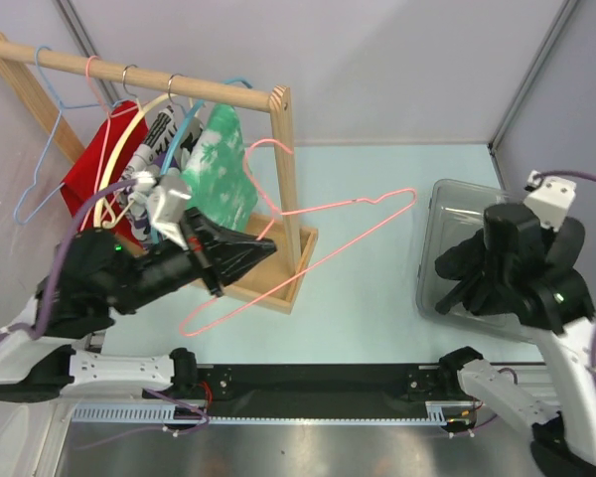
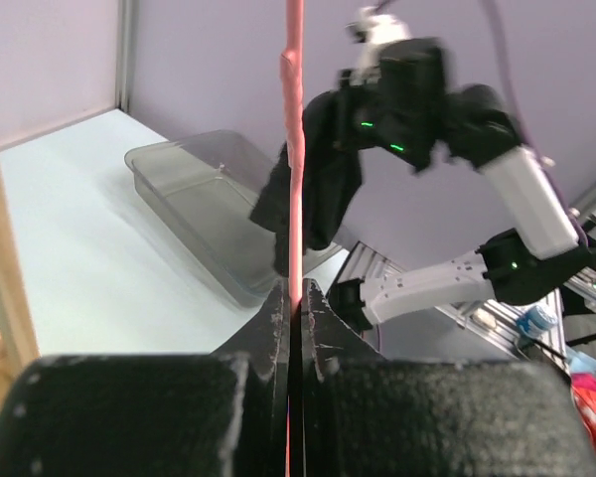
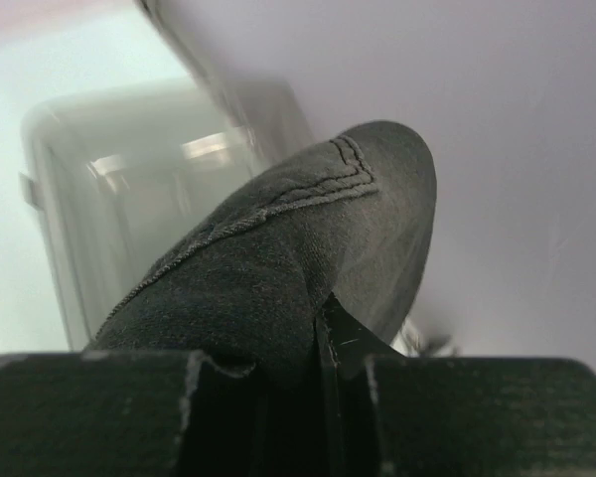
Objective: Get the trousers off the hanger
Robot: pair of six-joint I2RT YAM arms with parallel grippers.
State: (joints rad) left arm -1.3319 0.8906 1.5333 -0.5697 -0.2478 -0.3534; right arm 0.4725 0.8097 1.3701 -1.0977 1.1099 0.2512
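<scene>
The pink hanger [image 1: 358, 204] is pinched between the closed jaws of the left gripper [image 1: 266, 245] in front of the wooden rack [image 1: 282, 149]. Its wire is bare, and its long axis is laid diagonally from the near left toward the far right. The dark trousers [image 1: 465, 270] are seen well apart from it at the right of the table, bunched in the right gripper [image 3: 323, 333], whose fingers are pressed together on a fold of the cloth. The bundle is held over the clear bin [image 1: 447, 194], and bare table is shown between the hanger's far tip and the fabric. The garment is judged free of the hanger, and its release is judged to fall to the right arm, with the bin's open top below and the side wall close on the right. Other clothes are seen hanging on the rack.
</scene>
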